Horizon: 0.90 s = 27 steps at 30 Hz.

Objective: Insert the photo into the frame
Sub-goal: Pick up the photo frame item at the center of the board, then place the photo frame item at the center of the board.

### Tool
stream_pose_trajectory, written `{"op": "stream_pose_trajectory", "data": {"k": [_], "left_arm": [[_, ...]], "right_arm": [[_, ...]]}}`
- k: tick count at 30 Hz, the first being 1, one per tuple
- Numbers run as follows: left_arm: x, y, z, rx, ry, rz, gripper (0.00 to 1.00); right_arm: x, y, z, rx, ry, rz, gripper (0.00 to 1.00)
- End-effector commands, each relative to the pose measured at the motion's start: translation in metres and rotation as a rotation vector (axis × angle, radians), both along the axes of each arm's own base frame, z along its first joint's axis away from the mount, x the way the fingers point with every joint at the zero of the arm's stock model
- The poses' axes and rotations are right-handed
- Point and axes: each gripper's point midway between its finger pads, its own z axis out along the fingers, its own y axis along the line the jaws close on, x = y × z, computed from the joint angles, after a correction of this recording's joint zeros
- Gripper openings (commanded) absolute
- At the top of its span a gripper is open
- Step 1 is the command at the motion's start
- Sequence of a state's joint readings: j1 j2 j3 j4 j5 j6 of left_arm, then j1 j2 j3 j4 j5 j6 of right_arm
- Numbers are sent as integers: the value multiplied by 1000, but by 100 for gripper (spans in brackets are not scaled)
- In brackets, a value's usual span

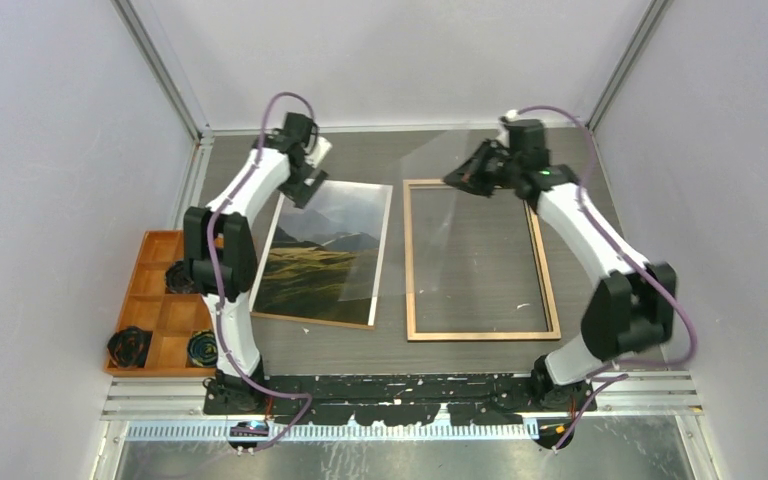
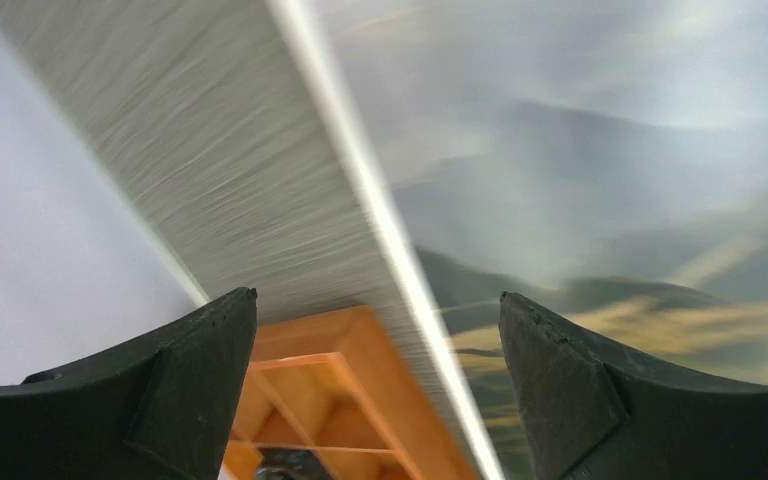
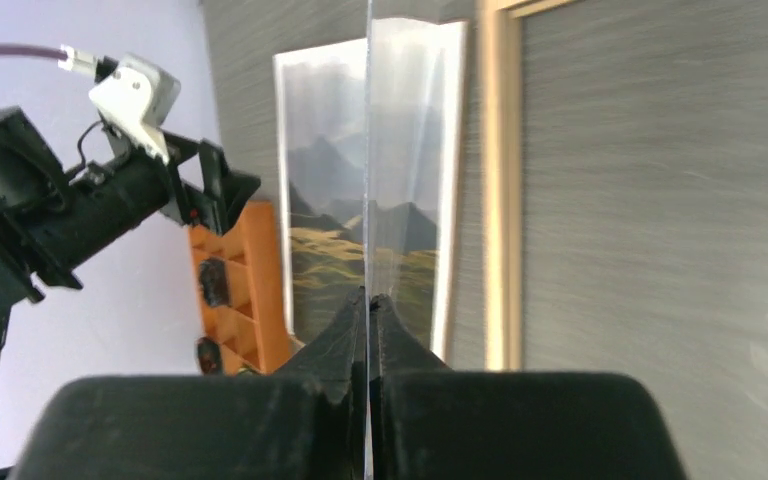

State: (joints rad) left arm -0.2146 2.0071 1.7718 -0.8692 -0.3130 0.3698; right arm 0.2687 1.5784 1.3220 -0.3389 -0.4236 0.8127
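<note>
Nothing is inside the frame point(image 1: 480, 334) yet, so the main job is not done. An orange tray point(image 1: 156, 236) sits by the worktop's left edge. The frame lies flat right of the middle, light wood side up. The photo point(image 1: 328, 255) lies flat just left of it, showing dark hills, cloudy sky and a thin white rim. Farther back, the left claw point(image 2: 376, 296) hangs wide open over the photo's far left corner, holding nothing. The right claw point(image 3: 368, 297) pinches a clear pane point(image 3: 390, 120), tilted up near the frame's far left corner.

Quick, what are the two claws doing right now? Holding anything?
Left gripper: open, empty, over the photo edge.
Right gripper: shut on the clear pane.
</note>
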Motion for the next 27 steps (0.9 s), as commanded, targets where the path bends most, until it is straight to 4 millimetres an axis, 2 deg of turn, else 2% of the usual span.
{"op": "stream_pose_trajectory", "data": {"k": [1, 3, 5, 7, 10, 12, 14, 19, 27], "left_arm": [[-43, -92, -7, -122, 66, -179, 92], [-58, -133, -11, -240, 78, -236, 92], [-67, -166, -16, -304, 65, -287, 92], [-76, -192, -25, -271, 61, -339, 92], [-78, -213, -39, -237, 55, -356, 92], [-77, -225, -45, -257, 45, -354, 92], [-77, -236, -50, -272, 56, -362, 92], [-86, -243, -68, -274, 120, -354, 91], [-95, -233, -95, -207, 148, -357, 91]], "right_arm": [[-75, -75, -14, -211, 112, 25, 1], [-93, -107, -10, -273, 111, -54, 1], [-106, -126, -5, -298, 107, -109, 1], [-115, -138, 1, -324, 100, -142, 1], [-125, -144, 7, -355, 100, -154, 1], [-126, -145, 3, -359, 111, -157, 1], [-126, -144, -3, -362, 135, -143, 1], [-121, -147, -11, -375, 156, -148, 1], [-116, -145, -13, -365, 157, -153, 1]]}}
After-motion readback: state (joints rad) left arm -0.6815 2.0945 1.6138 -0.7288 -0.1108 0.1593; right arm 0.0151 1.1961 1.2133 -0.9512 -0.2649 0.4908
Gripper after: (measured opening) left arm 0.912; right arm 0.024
